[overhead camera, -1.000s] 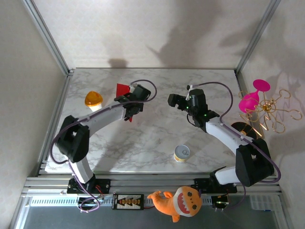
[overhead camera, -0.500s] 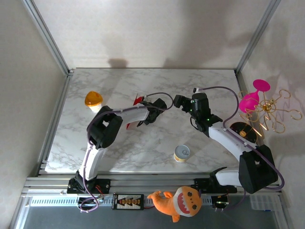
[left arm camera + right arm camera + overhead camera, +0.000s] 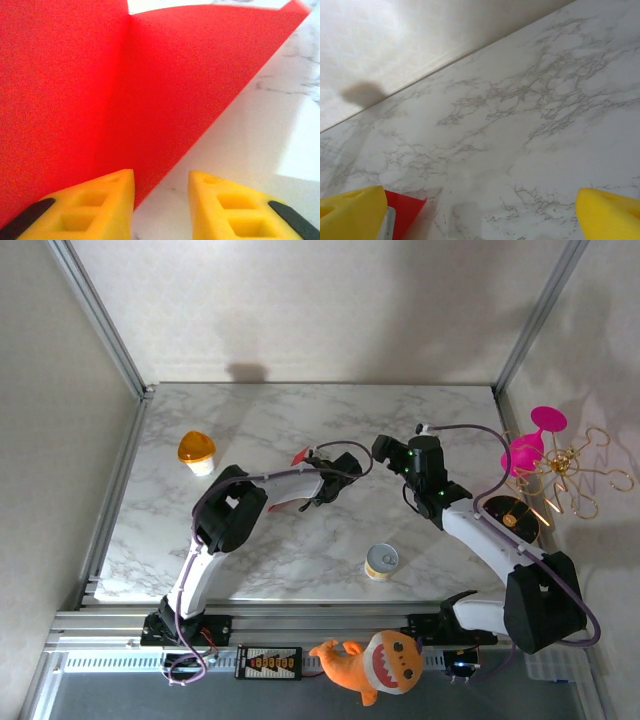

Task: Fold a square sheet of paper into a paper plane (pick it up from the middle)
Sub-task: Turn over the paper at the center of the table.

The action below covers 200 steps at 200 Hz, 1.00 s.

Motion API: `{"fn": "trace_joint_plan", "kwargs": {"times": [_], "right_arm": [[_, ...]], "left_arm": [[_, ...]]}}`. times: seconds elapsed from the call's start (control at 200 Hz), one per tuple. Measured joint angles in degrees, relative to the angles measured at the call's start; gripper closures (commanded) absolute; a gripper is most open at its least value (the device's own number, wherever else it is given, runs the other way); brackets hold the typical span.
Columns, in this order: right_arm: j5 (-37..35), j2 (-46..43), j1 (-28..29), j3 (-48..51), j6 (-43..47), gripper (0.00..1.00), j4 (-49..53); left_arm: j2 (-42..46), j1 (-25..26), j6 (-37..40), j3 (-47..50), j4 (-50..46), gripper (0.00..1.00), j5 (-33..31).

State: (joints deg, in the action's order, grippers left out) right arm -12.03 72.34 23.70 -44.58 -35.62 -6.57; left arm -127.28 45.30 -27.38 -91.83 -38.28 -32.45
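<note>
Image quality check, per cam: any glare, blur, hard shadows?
Top external: sharp, even light, arm shadows thrown on the back wall. Left wrist: red paper very close, soft and grainy; table blown out to white beside it. Right wrist: table slightly soft, dark shadow blot on the wall, yellow fingers blurred at the corners.

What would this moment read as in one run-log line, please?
left hand: jaws parted at edge of creased red paper | right hand: wide open, empty, over marble table
</note>
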Motion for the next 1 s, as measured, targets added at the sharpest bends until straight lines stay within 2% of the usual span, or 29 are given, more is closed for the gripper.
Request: {"fn": "trace_joint_plan", "kwargs": {"times": [0.145, 0.23, 0.386, 0.516, 0.606, 0.721, 0.861, 1.001], "right_arm": [[-0.66, 0.0, -0.57, 0.0, -1.11, 0.04, 0.22], [-1.33, 0.0, -1.11, 0.0, -1.73, 0.04, 0.52], [-1.64, 0.0, -1.92, 0.0, -2.56, 0.04, 0.85], [-1.27, 0.09, -2.08, 0.0, -2.58, 0.04, 0.85], [0.09, 0.57, -2.08, 0.0, -2.51, 0.02, 0.79], [2.75, 2.08, -2.08, 0.0, -1.79, 0.01, 0.31], [5.95, 4.33, -2.08, -0.11, -1.14, 0.02, 0.04], [7.76, 8.5, -2.08, -2.1, -1.49, 0.07, 2.1]], "left_arm": [[1.11, 0.26, -2.82, 0.61, 2.64, 0.64, 5.79], [3.45, 0.5, -4.37, 1.88, 4.31, 0.63, 11.61], [10.88, 0.74, -6.82, 5.27, 9.35, 0.61, 24.17], [17.77, 0.15, -8.31, 9.03, 13.88, 0.62, 31.43], [22.08, -1.57, -8.96, 13.03, 16.76, 0.66, 33.55], [26.01, -6.86, -10.12, 19.67, 19.63, 0.71, 34.77], [26.58, -13.09, -10.4, 26.23, 20.98, 0.75, 35.56], [26.38, -15.5, -10.36, 28.65, 20.98, 0.78, 36.61]]}}
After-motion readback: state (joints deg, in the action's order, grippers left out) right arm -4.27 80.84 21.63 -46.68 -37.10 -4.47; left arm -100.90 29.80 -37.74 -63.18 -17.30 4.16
